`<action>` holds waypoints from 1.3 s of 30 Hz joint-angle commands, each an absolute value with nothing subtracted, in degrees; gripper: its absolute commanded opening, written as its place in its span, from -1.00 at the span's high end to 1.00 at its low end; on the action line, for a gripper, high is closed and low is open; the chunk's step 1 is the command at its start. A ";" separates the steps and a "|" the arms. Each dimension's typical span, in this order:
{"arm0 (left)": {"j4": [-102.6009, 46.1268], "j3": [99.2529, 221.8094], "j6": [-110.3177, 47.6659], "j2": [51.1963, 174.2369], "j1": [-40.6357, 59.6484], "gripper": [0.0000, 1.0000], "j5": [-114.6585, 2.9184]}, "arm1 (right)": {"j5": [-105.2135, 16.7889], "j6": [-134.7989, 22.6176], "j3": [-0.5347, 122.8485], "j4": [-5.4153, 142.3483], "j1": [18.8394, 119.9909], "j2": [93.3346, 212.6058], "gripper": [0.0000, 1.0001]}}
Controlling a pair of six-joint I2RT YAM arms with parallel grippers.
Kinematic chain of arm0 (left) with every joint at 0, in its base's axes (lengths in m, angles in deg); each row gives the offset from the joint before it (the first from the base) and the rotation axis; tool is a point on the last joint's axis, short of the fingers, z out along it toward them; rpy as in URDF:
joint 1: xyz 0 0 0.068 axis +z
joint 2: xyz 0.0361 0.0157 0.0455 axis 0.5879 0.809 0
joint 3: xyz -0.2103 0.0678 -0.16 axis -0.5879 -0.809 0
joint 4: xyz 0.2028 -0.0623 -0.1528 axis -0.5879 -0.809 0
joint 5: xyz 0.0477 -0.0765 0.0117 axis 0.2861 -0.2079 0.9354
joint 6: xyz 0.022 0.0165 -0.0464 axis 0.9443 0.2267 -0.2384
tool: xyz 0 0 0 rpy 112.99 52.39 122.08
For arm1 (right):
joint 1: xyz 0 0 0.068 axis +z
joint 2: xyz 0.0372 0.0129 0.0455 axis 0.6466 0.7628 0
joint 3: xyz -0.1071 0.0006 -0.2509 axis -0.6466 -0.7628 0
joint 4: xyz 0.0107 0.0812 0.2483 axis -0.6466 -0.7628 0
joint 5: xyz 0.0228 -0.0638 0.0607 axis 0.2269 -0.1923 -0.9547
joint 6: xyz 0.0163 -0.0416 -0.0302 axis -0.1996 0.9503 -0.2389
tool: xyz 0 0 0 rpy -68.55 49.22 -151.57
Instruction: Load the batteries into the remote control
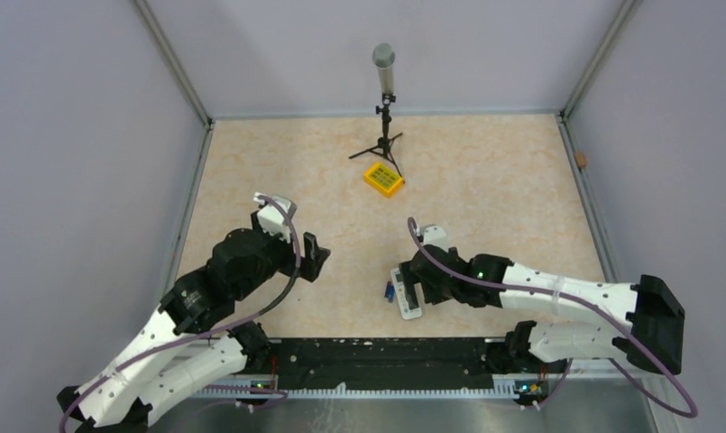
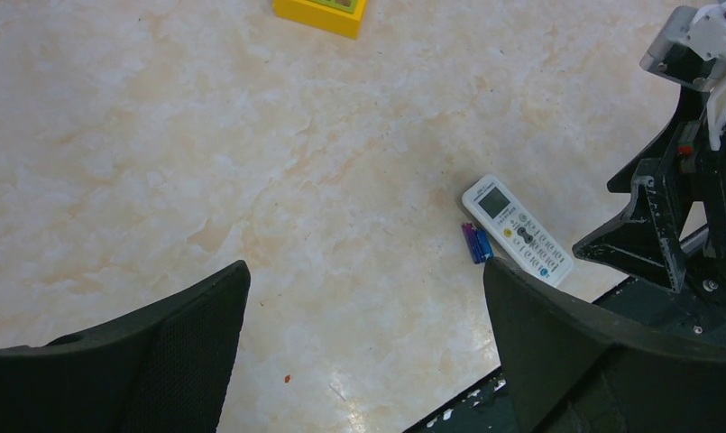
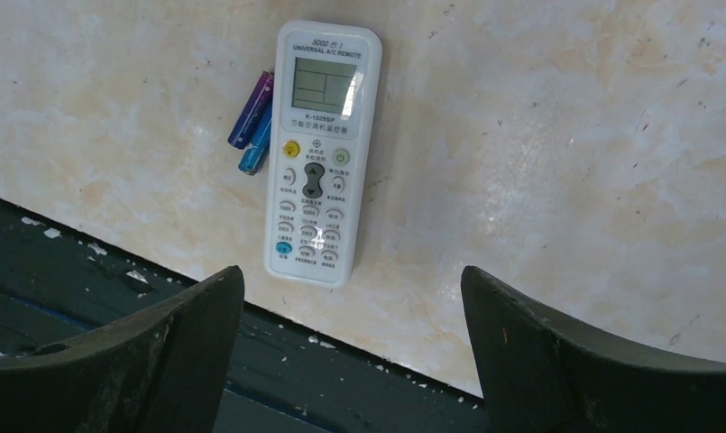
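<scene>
The white remote control (image 3: 321, 152) lies face up, buttons and screen showing, near the table's front edge (image 1: 410, 309). Two batteries (image 3: 253, 123), one purple and one blue, lie side by side touching its left side by the screen; in the overhead view the batteries (image 1: 390, 291) are a small blue speck. My right gripper (image 3: 352, 275) hangs open just above the remote's button end (image 1: 420, 287), with nothing between its fingers. My left gripper (image 2: 366, 271) is open and empty over bare table, well to the left (image 1: 314, 257). From there the remote (image 2: 517, 231) and batteries (image 2: 475, 243) show to the right.
A yellow square box (image 1: 383, 179) lies at the table's middle back, beside a small tripod stand with a grey cylinder (image 1: 385, 99). A black rail (image 1: 386, 356) runs along the near edge, right below the remote. Grey walls close in both sides.
</scene>
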State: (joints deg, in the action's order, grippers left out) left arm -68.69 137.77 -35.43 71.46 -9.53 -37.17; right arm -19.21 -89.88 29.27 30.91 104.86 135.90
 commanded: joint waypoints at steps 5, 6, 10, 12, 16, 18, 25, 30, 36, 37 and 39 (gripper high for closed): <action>-68.40 137.06 -35.30 69.88 -9.63 -0.97 -35.47 | -14.76 -94.61 30.15 29.47 108.40 139.39 -0.76; -68.42 137.10 -35.30 69.96 -9.61 -0.97 -35.56 | -14.59 -94.97 30.17 29.47 108.69 139.99 -0.76; -68.64 136.97 -35.30 69.82 -9.61 -0.97 -35.57 | -15.12 -95.72 30.16 31.45 109.65 142.89 -0.76; -68.66 136.97 -35.30 69.57 -9.68 -0.97 -35.49 | -15.32 -95.91 30.39 32.36 110.30 144.50 -0.76; -68.58 136.73 -35.30 69.14 -9.62 -0.97 -35.47 | -15.44 -96.54 31.23 33.76 111.33 148.01 -0.76; -68.65 136.71 -35.23 69.18 -9.61 -0.97 -35.49 | -15.43 -96.81 31.90 34.56 111.97 149.31 -0.75; -68.66 136.75 -35.30 68.89 -9.62 -0.97 -35.95 | -14.76 -98.68 32.72 36.16 112.86 152.98 -0.71; -68.64 136.65 -35.30 68.73 -9.61 -0.97 -36.22 | -13.52 -99.81 32.90 36.03 112.84 154.34 -0.63; -68.57 136.65 -35.38 68.91 -9.62 -0.97 -36.45 | -13.27 -100.08 33.22 36.93 112.88 156.29 -0.50; -68.57 136.64 -35.39 68.89 -9.61 -0.97 -36.46 | -12.92 -100.08 33.31 36.72 112.89 156.76 -0.46; -68.57 136.59 -35.41 68.93 -9.61 -0.97 -36.45 | -12.68 -100.15 33.50 36.47 112.83 157.51 -0.38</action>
